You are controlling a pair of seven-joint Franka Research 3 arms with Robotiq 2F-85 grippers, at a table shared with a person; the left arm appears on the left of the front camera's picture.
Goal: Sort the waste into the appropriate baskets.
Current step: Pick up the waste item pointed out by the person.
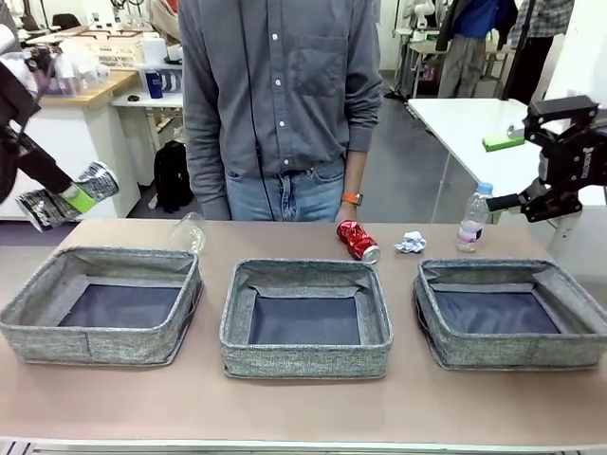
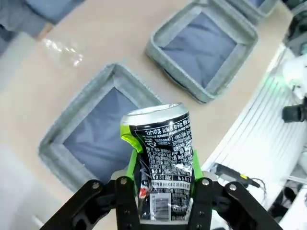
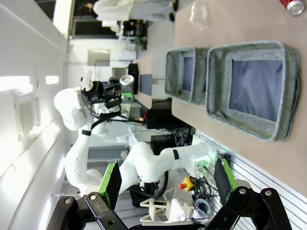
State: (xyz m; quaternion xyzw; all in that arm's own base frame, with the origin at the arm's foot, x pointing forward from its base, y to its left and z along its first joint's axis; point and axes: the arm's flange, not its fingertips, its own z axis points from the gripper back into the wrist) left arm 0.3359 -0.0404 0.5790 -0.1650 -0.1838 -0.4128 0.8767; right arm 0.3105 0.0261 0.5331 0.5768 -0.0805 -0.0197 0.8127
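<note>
Green pads point(image 2: 130, 165) of the left gripper point(image 2: 163, 160) clamp the dark can point(image 1: 66, 196), raised near the left basket point(image 1: 95, 341), long axis across the fingers point(image 2: 204, 196), rim to one side; right gripper point(image 3: 169, 181) gapes empty

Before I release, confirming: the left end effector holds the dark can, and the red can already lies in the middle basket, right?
Not quite. The red can lies on the table just behind the middle basket, on the person's side, not in it; the front view shows this. The left end effector does hold the dark can.
</note>
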